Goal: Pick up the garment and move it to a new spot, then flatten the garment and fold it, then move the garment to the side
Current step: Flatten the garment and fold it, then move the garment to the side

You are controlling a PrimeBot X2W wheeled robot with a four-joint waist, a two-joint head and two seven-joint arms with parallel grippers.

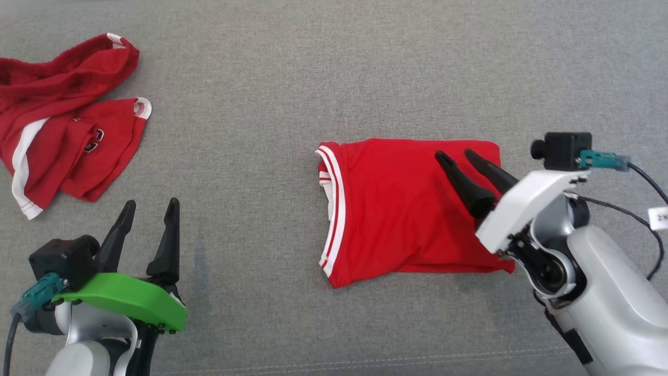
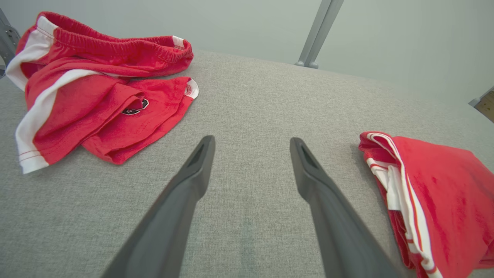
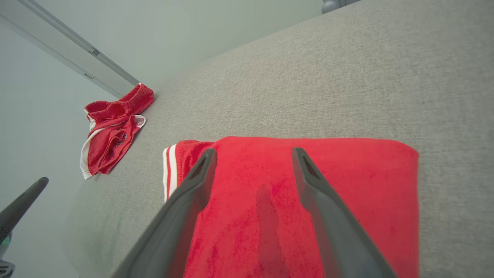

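Garment folded; right gripper above it and left gripper, jaws wide, empty. Next, likely: grip all layers, carry sideways.

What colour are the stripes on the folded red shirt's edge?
White stripes on the folded red shirt; the head view shows them best.

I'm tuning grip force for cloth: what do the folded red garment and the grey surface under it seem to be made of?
Folded red garment: probably soft knit jersey, matte, judging by its limp creases and white-striped trim. Grey surface: looks like woven upholstery cloth, matte, with a fine flecked weave. Exact fibres cannot be told.
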